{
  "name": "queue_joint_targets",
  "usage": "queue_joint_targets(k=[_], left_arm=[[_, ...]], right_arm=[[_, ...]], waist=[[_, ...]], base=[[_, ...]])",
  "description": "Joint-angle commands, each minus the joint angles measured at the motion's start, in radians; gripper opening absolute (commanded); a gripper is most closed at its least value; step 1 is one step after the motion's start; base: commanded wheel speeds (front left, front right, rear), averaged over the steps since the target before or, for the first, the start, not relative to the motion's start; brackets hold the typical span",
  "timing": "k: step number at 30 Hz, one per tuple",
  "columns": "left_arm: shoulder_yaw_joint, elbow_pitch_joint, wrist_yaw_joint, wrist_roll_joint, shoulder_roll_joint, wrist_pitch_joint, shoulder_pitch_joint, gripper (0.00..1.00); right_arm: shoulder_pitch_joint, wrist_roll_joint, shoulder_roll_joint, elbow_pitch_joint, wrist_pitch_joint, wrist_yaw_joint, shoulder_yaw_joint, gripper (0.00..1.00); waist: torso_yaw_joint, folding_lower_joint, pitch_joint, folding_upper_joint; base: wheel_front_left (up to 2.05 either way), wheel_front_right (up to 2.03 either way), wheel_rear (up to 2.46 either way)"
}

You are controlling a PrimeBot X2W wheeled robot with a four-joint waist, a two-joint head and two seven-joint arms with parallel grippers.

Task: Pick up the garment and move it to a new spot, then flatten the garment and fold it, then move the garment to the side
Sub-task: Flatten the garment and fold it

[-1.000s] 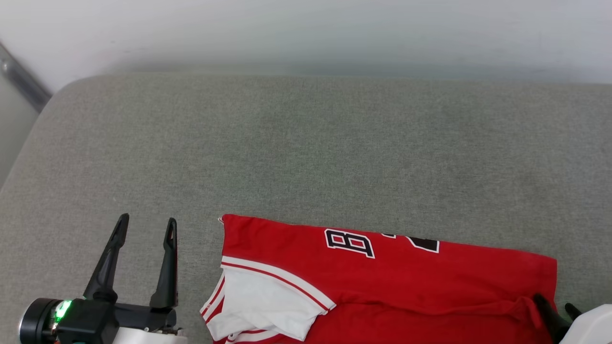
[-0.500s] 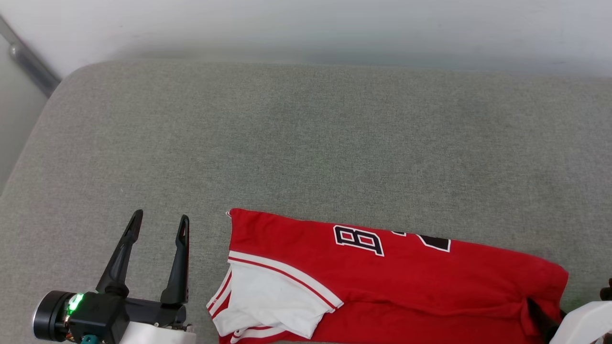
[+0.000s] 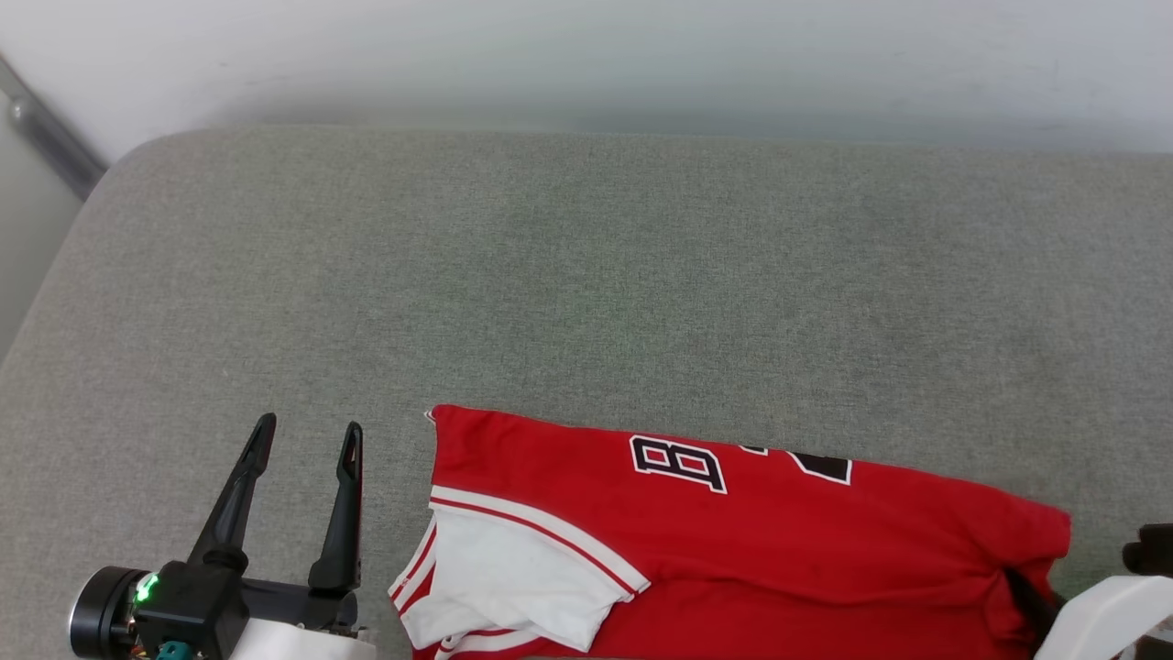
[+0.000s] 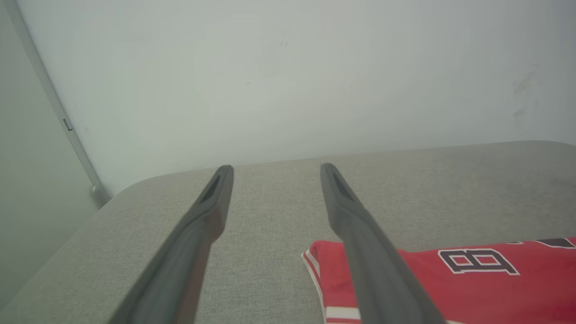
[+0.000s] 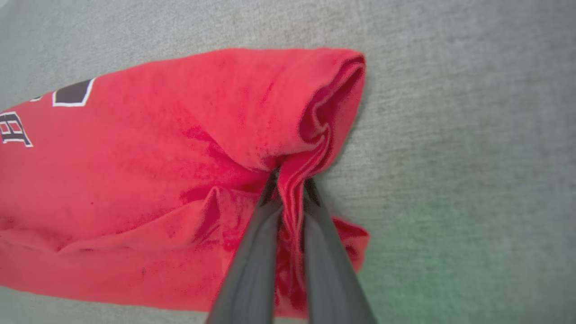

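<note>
The right gripper (image 5: 290,177) had its fingers clamped on a thin pinch at the edge of the garment (image 5: 157,148). A one-sided lift could probably slip or undo the fold. The left gripper (image 3: 309,424) stood with fingers apart beside the garment.

garment (image 3: 779,541) cut off at head view's bottom edge, right tool (image 5: 291,177) there partly out of frame

The left tool (image 3: 309,423) has long black fingers (image 3: 234,504), green wrist light (image 3: 144,588), white forearm (image 3: 302,643).
</note>
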Motion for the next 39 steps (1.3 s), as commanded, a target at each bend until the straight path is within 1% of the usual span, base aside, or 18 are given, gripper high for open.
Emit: queue_joint_targets(k=[1,7,12,18,24,29,35,39], left_arm=[[0.004,0.003,0.001,-0.002,0.0,-0.002,0.005,1.0],[0.007,0.007,-0.001,-0.003,-0.001,-0.002,0.0,1.0],[0.002,0.013,-0.001,-0.004,0.005,-0.002,0.001,1.0],[0.008,0.015,-0.001,-0.009,0.013,-0.002,0.015,1.0],[-0.005,0.023,-0.001,-0.013,0.019,-0.002,0.037,1.0],[-0.006,0.03,-0.001,-0.017,0.015,-0.002,0.052,1.0],[-0.014,0.036,-0.001,-0.024,0.01,-0.002,0.062,1.0],[-0.018,0.037,-0.001,-0.026,0.013,-0.002,0.062,1.0]], right_arm=[[-0.004,-0.005,-0.012,0.015,0.002,-0.003,-0.009,0.0],[-0.024,-0.032,-0.066,0.016,-0.012,-0.002,-0.106,0.0],[-0.038,-0.101,-0.11,0.047,-0.021,-0.002,-0.192,0.0],[-0.034,-0.115,-0.105,0.024,-0.001,-0.002,-0.2,0.0],[0.022,-0.099,-0.081,-0.082,0.053,-0.002,-0.137,0.0],[0.077,-0.05,-0.044,-0.22,0.146,-0.002,-0.03,0.0],[0.093,-0.012,0.031,-0.337,0.224,-0.002,0.102,0.0],[0.068,0.022,0.091,-0.368,0.263,-0.002,0.171,0.0]], waist=[[-0.002,-0.0001,0.0,0.0],[-0.011,-0.0001,-0.003,0.0],[-0.018,-0.0001,-0.013,0.0],[-0.032,-0.0001,-0.038,0.0],[-0.049,-0.0001,-0.077,0.0],[-0.053,-0.0001,-0.103,0.0],[-0.046,-0.0001,-0.125,0.0],[-0.034,-0.0001,-0.13,0.0]], base=[[0.0,0.0,0.0],[0.0,0.0,0.0],[0.0,0.0,0.0],[0.0,0.0,0.0],[0.0,0.0,0.0],[0.0,0.0,0.0],[0.0,0.0,0.0],[0.0,0.0,0.0]])
